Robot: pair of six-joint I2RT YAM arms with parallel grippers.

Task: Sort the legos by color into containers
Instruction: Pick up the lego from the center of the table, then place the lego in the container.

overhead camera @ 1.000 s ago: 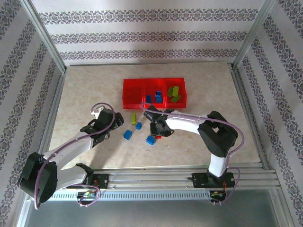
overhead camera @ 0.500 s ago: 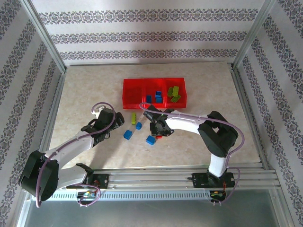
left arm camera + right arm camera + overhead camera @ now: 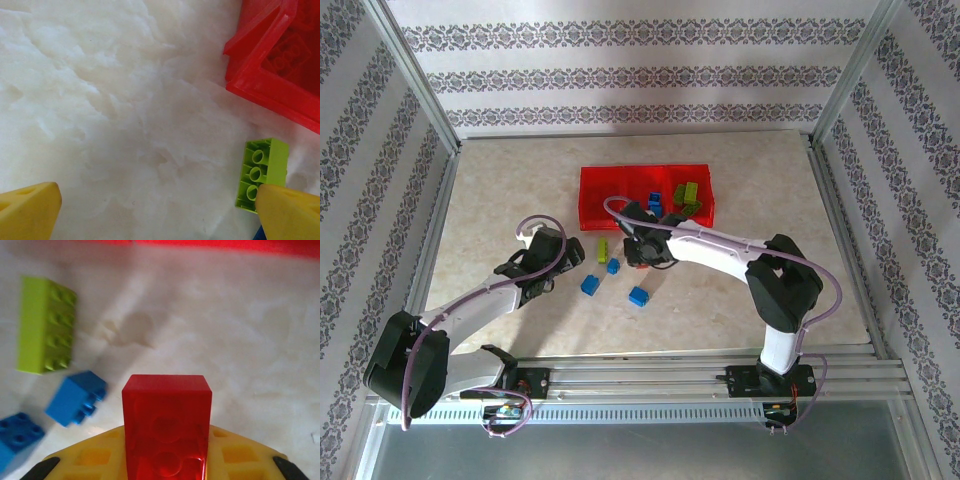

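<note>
In the right wrist view my right gripper (image 3: 167,462) is shut on a red lego (image 3: 167,420), held above the tabletop. Seen from above, that gripper (image 3: 642,254) hovers just in front of the containers (image 3: 600,195), a row of red bins. The middle bin holds blue legos (image 3: 654,201) and the right bin yellow-green ones (image 3: 686,192). My left gripper (image 3: 571,256) is open and low over the table, with nothing between its fingers (image 3: 30,212). Beside its right finger lies a yellow-green lego (image 3: 260,170), near a corner of the containers (image 3: 280,65).
Loose on the table in front of the bins are a yellow-green lego (image 3: 603,247) and three blue ones (image 3: 613,266) (image 3: 590,285) (image 3: 639,296). The right wrist view shows the yellow-green one (image 3: 45,325) and two blue ones (image 3: 76,397). Metal frame rails border the table.
My right gripper has shut on the red lego and carried it up off the table toward the bins. The left gripper has stayed open and shifted only slightly.
</note>
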